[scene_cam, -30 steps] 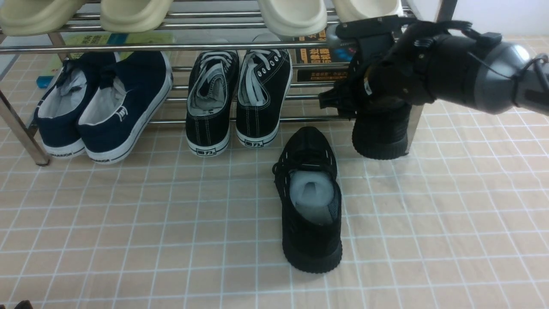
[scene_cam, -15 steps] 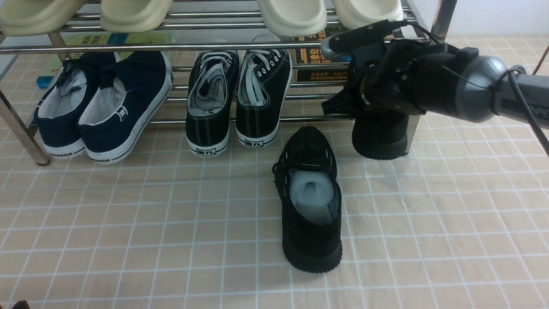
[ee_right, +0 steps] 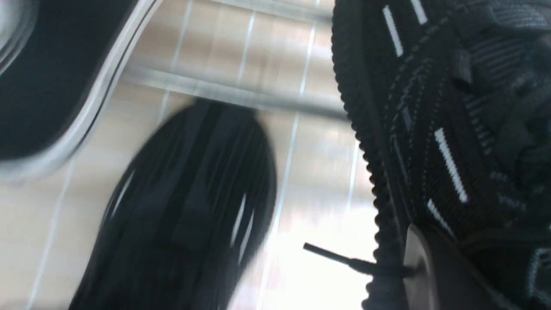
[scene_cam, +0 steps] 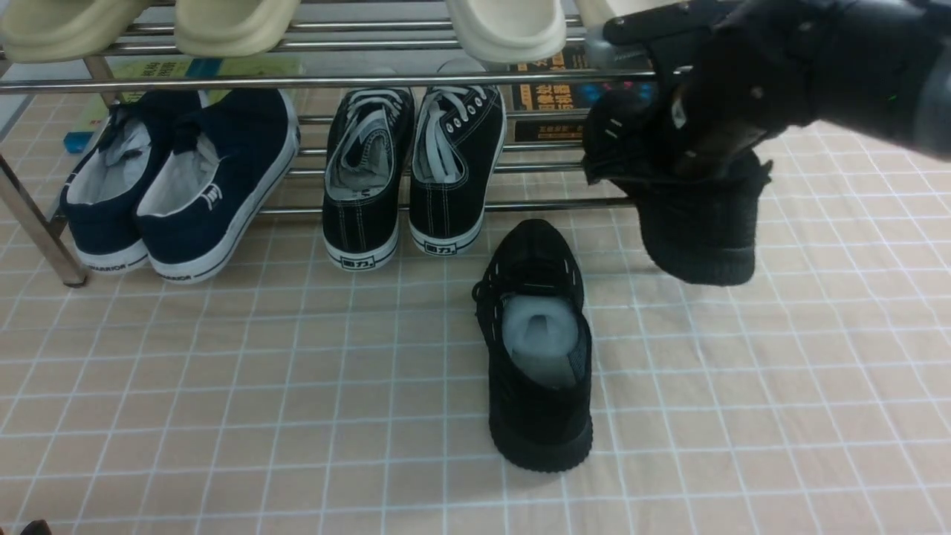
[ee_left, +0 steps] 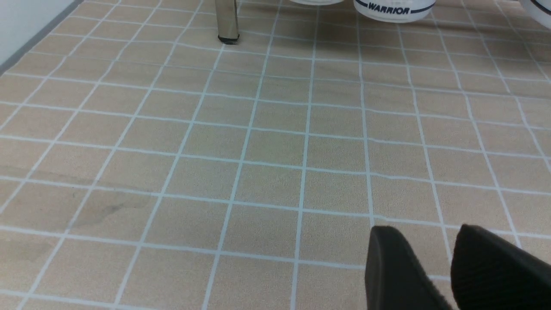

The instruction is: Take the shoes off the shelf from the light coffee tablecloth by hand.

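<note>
One all-black knit shoe [scene_cam: 539, 349] lies on the light coffee tablecloth [scene_cam: 223, 386] in front of the chrome shelf [scene_cam: 297, 80], heel toward me, with grey stuffing showing. My right gripper [scene_cam: 691, 126] is shut on the second black shoe [scene_cam: 702, 223] and holds it in the air at the shelf's right end, heel hanging down. In the right wrist view the held shoe [ee_right: 452, 129] fills the side against one finger [ee_right: 434, 275], and the other shoe [ee_right: 185, 206] is blurred below. My left gripper [ee_left: 434, 254] is open and empty, low over bare cloth.
Navy slip-ons [scene_cam: 178, 178] and black canvas sneakers with white soles [scene_cam: 412, 171] sit on the shelf's lower tier. Cream slippers [scene_cam: 505, 26] sit on the upper tier. Books [scene_cam: 557, 96] lie behind. A shelf post [ee_left: 227, 21] stands on the cloth ahead of my left gripper.
My right gripper has lifted the second black shoe off the shelf's lower tier, up and to the right. The shoe on the cloth has not moved.
</note>
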Controlling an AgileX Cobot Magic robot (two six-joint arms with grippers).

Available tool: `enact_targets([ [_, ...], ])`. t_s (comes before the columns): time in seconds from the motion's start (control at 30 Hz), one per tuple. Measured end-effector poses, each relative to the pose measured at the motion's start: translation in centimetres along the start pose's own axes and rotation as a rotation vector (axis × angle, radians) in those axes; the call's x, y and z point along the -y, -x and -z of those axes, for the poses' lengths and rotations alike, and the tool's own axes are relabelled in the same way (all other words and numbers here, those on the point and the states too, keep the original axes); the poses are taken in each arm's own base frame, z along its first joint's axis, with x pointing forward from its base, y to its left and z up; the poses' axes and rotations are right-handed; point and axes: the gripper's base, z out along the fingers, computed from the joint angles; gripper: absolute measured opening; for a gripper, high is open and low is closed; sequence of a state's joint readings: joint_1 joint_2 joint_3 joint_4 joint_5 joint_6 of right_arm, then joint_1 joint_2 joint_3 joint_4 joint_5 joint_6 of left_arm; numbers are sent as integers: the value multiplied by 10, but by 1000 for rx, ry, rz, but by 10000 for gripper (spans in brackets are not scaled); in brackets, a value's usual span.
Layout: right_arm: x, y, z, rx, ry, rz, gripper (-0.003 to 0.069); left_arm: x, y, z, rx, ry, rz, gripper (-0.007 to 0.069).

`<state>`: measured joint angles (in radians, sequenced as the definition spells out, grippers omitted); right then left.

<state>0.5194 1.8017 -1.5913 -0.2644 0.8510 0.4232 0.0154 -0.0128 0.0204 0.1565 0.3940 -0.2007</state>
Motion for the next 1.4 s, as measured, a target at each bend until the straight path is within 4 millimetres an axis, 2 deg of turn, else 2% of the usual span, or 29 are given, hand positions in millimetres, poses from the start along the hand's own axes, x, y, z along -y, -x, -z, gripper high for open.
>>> enact_targets([
  [0.13, 2, -9, 32, -94, 50, 55, 13, 0, 0, 0, 0, 0, -1, 240],
  [0.3, 6, -31, 37, -176, 61, 85, 13, 0, 0, 0, 0, 0, -1, 240],
  [0.37, 8, -42, 33, -207, 60, 86, 13, 0, 0, 0, 0, 0, -1, 240],
  [0.43, 10, -62, 25, -228, 58, 68, 13, 0, 0, 0, 0, 0, -1, 240],
  [0.47, 11, -63, 24, -226, 59, 66, 13, 0, 0, 0, 0, 0, -1, 240],
  [0.5, 11, -73, 16, -222, 63, 51, 13, 0, 0, 0, 0, 0, -1, 240],
  [0.6, 9, -82, 2, -190, 80, 31, 13, 0, 0, 0, 0, 1, -2, 240],
  [1.1, 7, -77, -9, -122, 90, 19, 17, 0, 0, 0, 1, 0, -2, 240],
  [1.23, 6, -79, -23, -127, 70, -2, 22, 0, 0, 0, 1, 1, -3, 240],
  [1.33, 3, -83, -41, -143, 60, -32, 37, 0, 0, 0, 1, 1, -3, 240],
  [1.4, 1, -83, -45, -144, 71, -63, 49, 0, 0, 0, 1, 1, -3, 240],
])
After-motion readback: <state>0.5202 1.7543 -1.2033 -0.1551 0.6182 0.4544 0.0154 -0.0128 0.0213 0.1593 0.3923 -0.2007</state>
